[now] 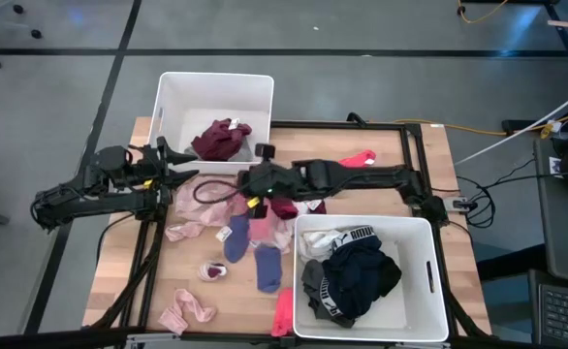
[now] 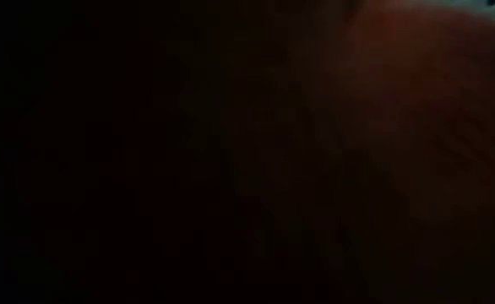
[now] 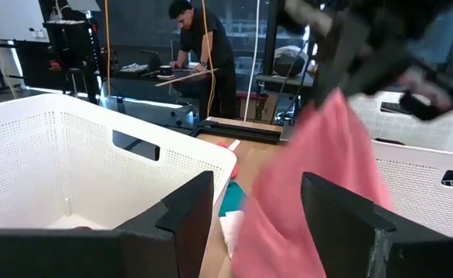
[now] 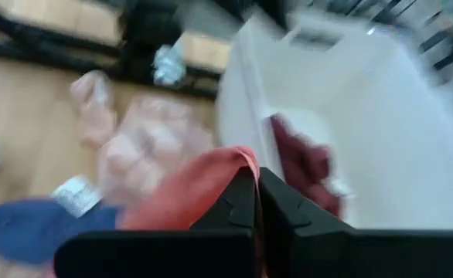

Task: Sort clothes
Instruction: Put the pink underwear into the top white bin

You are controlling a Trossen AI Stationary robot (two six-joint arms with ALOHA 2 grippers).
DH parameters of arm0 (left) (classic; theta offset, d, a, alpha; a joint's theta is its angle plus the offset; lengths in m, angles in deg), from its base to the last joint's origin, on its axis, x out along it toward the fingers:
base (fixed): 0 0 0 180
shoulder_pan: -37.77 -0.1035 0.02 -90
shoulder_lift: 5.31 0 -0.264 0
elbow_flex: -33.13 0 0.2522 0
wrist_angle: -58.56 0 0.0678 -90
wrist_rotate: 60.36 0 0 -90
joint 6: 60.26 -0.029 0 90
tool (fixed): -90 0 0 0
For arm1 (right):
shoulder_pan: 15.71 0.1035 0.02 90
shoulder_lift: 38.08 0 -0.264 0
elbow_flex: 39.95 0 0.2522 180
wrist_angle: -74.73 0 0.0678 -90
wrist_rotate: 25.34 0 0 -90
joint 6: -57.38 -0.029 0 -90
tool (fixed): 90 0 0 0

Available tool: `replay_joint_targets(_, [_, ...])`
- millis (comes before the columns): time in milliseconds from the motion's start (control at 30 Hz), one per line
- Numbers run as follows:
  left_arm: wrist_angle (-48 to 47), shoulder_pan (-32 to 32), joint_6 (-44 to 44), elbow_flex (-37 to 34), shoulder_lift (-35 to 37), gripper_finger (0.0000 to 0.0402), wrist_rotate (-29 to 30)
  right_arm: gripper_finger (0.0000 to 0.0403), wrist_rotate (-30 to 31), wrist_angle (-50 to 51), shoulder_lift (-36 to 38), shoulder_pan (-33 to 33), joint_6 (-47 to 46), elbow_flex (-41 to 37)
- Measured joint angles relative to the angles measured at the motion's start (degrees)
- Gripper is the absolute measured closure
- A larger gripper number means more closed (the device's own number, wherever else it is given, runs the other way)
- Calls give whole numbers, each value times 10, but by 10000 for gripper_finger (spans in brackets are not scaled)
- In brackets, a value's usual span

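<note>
Right gripper (image 4: 256, 202), clenched on a pink garment (image 4: 192, 193), lifts it clear of the pile (image 1: 250, 233) for transfer to a bin (image 1: 216, 97).

The heap of clothes (image 1: 240, 218) lies on the table (image 1: 415, 155) between two bins. The far bin (image 1: 173, 107) stands behind the heap and holds two garments (image 1: 220, 139). The near bin (image 1: 429, 281) stands right of the heap, piled with clothes (image 1: 357, 271). Two socks (image 1: 255, 254) lie just in front of the heap; a crumpled garment (image 1: 187, 312) lies farther in front, near the table's edge.
</note>
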Motion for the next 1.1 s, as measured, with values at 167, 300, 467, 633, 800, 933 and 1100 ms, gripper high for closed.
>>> replay_joint_targets(167, [0,0,0,0,0,215,0,389,19,-60,31,-1,42,0])
replay_joint_targets(300, [0,0,0,0,0,215,0,390,19,-115,49,-8,91,0])
replay_joint_targets(467, [0,0,0,0,0,215,0,391,16,-177,63,-30,165,0])
replay_joint_targets(633, [0,0,0,0,0,215,0,390,-1,-257,63,-62,199,0])
replay_joint_targets(800, [0,0,0,0,0,215,0,389,-25,-375,63,-101,226,0])
replay_joint_targets(933, [0,0,0,0,0,215,0,389,-54,-479,63,-141,227,0])
replay_joint_targets(1100, [0,0,0,0,0,215,0,389,-97,-489,63,-199,159,-13])
